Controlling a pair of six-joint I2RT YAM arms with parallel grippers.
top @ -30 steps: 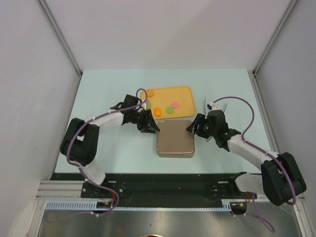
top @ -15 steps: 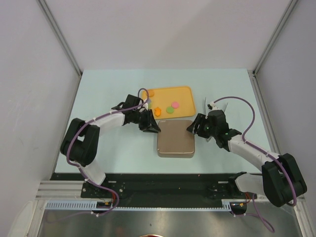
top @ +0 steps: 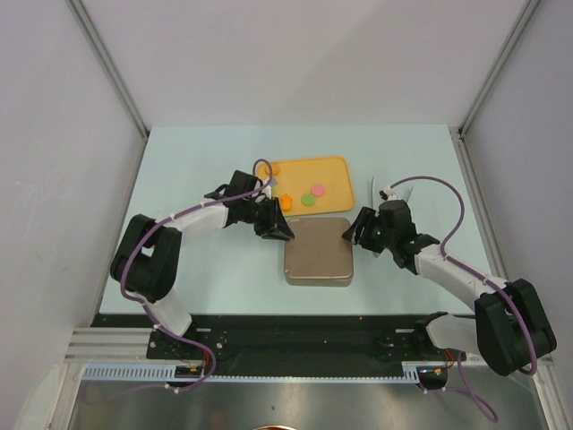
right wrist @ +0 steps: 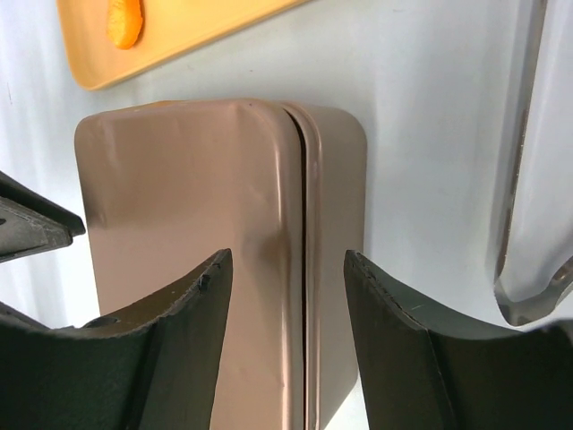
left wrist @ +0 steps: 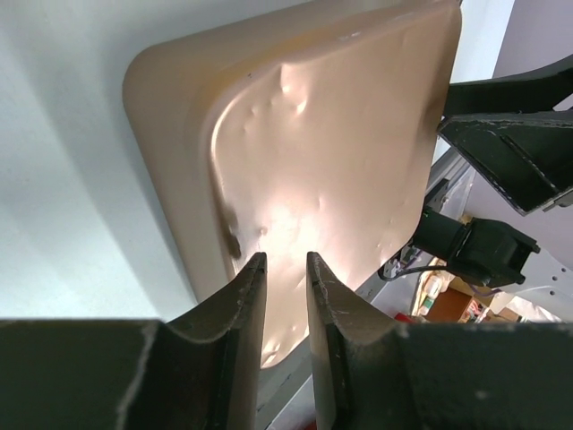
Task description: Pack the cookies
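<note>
The cookies lie on an orange tray [top: 336, 175]: an orange disc [top: 275, 167], a pink one [top: 318, 189], a green one [top: 307, 199] and an orange flower [top: 287, 201]. A closed copper-coloured tin [top: 319, 253] sits just in front of the tray. My left gripper [top: 279, 230] is at the tin's far left corner; in the left wrist view its jaws [left wrist: 283, 269] stand a narrow gap apart over the lid [left wrist: 340, 134], holding nothing. My right gripper [top: 355, 235] is open at the tin's far right corner, straddling the lid's seam [right wrist: 304, 269].
A clear plastic piece [right wrist: 528, 179] lies on the table right of the tin, behind my right wrist [top: 391, 191]. The orange tray's edge, with part of an orange cookie [right wrist: 125, 22] on it, shows at the top of the right wrist view. Side walls enclose the table.
My left gripper has crept a little to the right, closer to the tin's corner. My right gripper has shifted slightly right and nearer. The tin and the cookies have not moved.
</note>
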